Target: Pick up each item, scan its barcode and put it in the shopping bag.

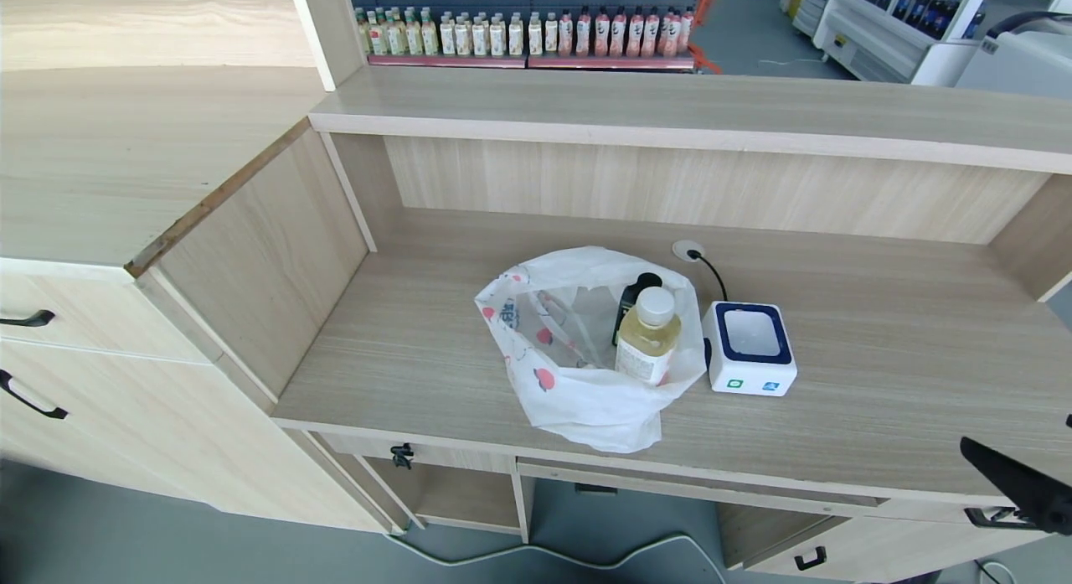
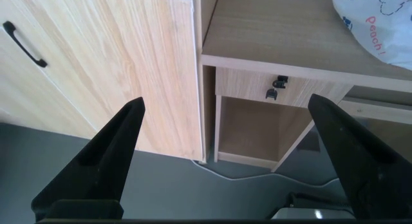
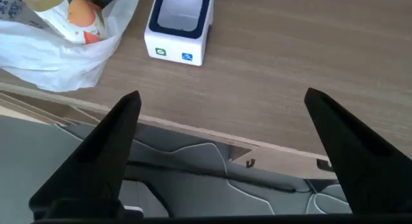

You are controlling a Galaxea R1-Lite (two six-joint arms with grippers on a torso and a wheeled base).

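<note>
Right gripper point(image 1: 1017, 483) edge-cropped; dark bottle point(image 1: 628, 307) half-hidden

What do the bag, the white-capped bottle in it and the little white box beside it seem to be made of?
Shopping bag: thin, soft plastic film, by its crumples and see-through wall.
Bottle: probably clear plastic, since the yellowish drink shows through.
Scanner box: likely hard, smooth plastic, with a glossy top window.

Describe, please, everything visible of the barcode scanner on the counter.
The barcode scanner is a small white box, plastic-looking, with a dark blue frame around a pale window and two coloured marks on its front. It sits flat on the wooden counter, right of the shopping bag; a black cable runs behind it.
</note>
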